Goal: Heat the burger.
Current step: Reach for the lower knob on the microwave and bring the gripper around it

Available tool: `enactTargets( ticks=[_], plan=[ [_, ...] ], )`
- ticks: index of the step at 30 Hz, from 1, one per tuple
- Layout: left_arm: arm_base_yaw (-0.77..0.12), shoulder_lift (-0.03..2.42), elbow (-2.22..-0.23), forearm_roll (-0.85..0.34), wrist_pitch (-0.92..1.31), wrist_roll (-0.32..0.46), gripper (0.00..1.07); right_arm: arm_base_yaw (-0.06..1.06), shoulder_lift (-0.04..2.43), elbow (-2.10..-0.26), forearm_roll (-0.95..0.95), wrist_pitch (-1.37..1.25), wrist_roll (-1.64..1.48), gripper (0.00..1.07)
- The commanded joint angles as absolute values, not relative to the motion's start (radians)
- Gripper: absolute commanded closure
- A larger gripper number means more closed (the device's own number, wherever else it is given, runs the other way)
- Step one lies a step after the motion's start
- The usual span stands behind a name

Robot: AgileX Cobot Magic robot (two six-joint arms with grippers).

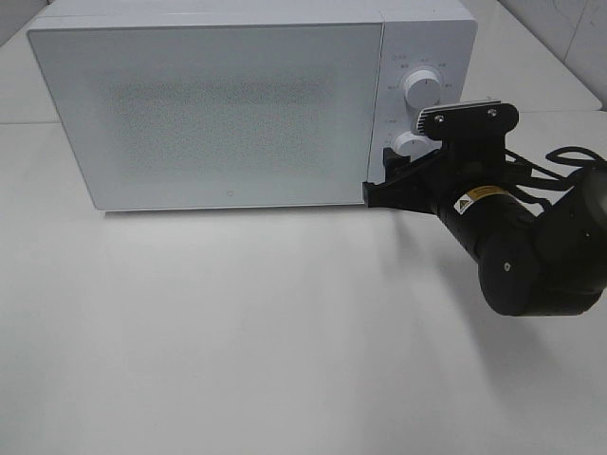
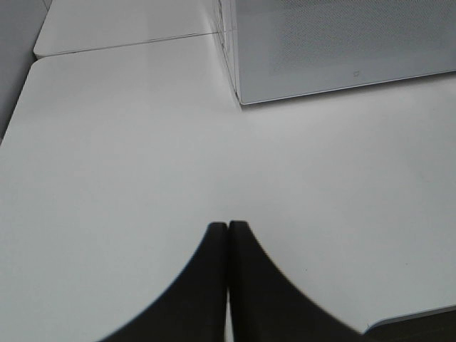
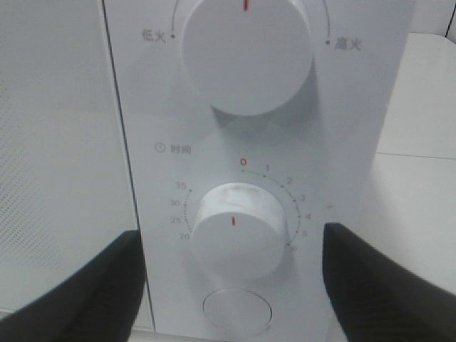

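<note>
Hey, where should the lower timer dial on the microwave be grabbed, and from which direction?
Grip the timer dial by its round rim, straight on from the front: it juts from the flat panel, and the open right pincer faces it squarely.

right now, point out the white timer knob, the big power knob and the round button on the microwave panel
white round timer knob (image 3: 239, 231): right wrist view, centre of its face
white round power knob (image 3: 246, 57): right wrist view, middle of its face
round white push button (image 3: 237, 311): right wrist view, its centre

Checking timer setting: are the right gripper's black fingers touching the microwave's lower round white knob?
Apart. Right wrist view: the open right gripper has black fingers flanking the lower round white knob, panel showing between.
</note>
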State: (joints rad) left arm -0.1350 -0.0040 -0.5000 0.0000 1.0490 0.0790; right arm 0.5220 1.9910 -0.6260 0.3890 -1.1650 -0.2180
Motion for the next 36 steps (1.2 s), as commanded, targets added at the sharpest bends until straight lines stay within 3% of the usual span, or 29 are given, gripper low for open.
enactTargets(
  ticks=[1, 36],
  plan=[
    [-0.132, -0.025, -0.497, -0.005, 1.035, 0.080, 1.06, 0.521, 1.992, -0.653, 0.384, -1.172, -0.210, 0.41],
    [-0.132, -0.025, -0.497, -0.005, 1.035, 0.080, 1.06, 0.521, 1.996, -0.705, 0.436, -1.124, -0.214, 0.43]
  ],
)
